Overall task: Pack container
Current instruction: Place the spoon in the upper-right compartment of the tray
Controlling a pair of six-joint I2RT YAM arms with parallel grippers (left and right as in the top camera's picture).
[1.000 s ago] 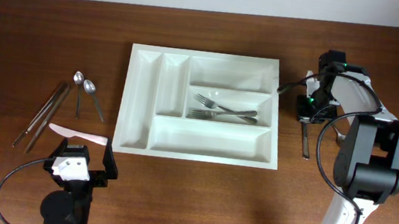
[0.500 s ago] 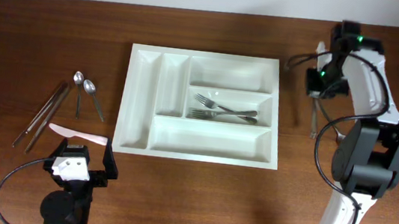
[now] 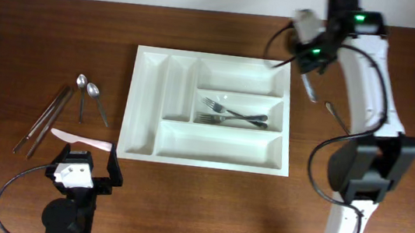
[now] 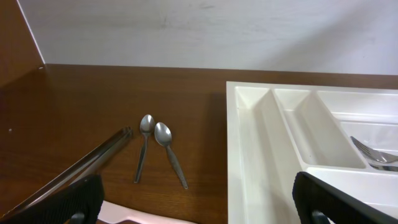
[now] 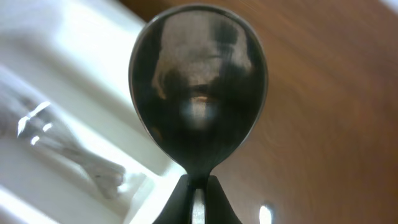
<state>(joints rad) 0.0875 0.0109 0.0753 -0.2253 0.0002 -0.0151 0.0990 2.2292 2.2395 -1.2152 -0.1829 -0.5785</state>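
The white five-compartment container lies mid-table, with two forks in its middle right compartment. My right gripper hovers over the container's far right corner, shut on a metal spoon that hangs down from it. In the right wrist view the spoon's bowl fills the frame above the closed gripper, with the container blurred below. My left gripper is open and empty at the near left; in the left wrist view it frames the container's left edge.
Two spoons and long metal sticks lie left of the container, also in the left wrist view. A pale pink plastic knife lies just in front of my left gripper. Another metal utensil lies right of the container.
My right arm has lifted from the table right of the container and swung back and left to its far right corner, carrying the spoon. The left arm has not moved.
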